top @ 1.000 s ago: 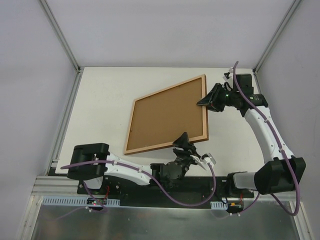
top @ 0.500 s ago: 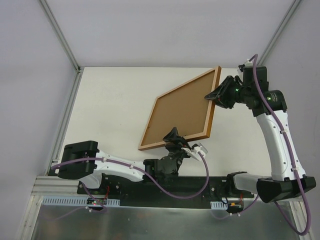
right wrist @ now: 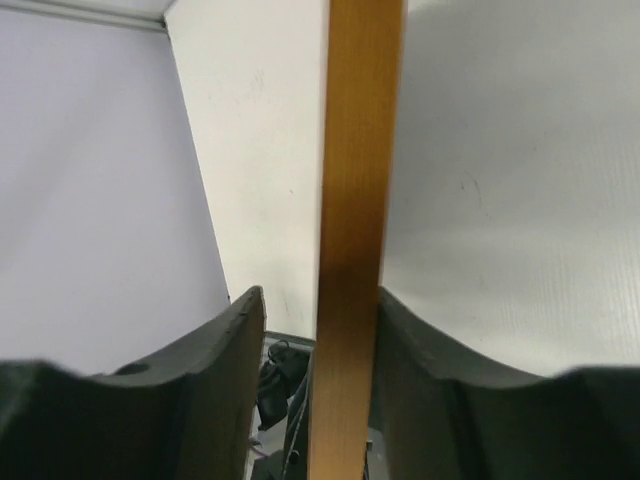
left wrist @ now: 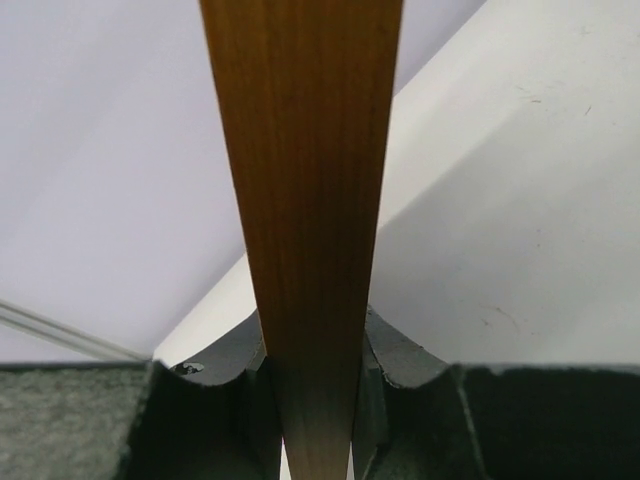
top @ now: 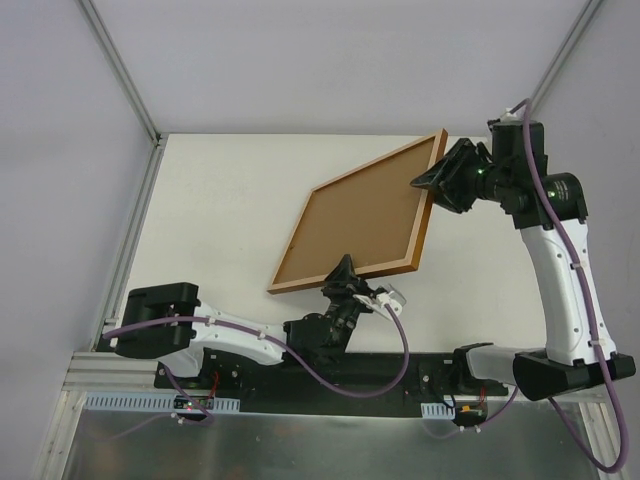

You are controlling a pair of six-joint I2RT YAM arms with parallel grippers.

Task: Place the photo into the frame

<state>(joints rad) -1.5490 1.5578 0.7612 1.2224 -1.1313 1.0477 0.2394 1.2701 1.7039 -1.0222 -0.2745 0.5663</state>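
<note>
The frame (top: 355,225) is held off the white table (top: 215,205), tilted, its brown fibreboard back towards the top camera. My left gripper (top: 343,272) is shut on the frame's lower edge. In the left wrist view the wooden edge (left wrist: 310,200) is pinched between both fingers of that gripper (left wrist: 312,370). My right gripper (top: 427,183) straddles the frame's right edge near the upper corner. In the right wrist view the edge (right wrist: 360,150) rests against one finger (right wrist: 420,350) with a gap to the other, so that gripper (right wrist: 320,305) stands open around it. The photo is out of view.
Pale walls with metal rails (top: 125,75) close in the table on the left, back and right. The arm bases and cables (top: 330,375) run along the near edge.
The frame has been lifted off the table, tilted and swung to the right. My left gripper let go and closed again on its lower edge. My right arm rose and its jaws widened.
</note>
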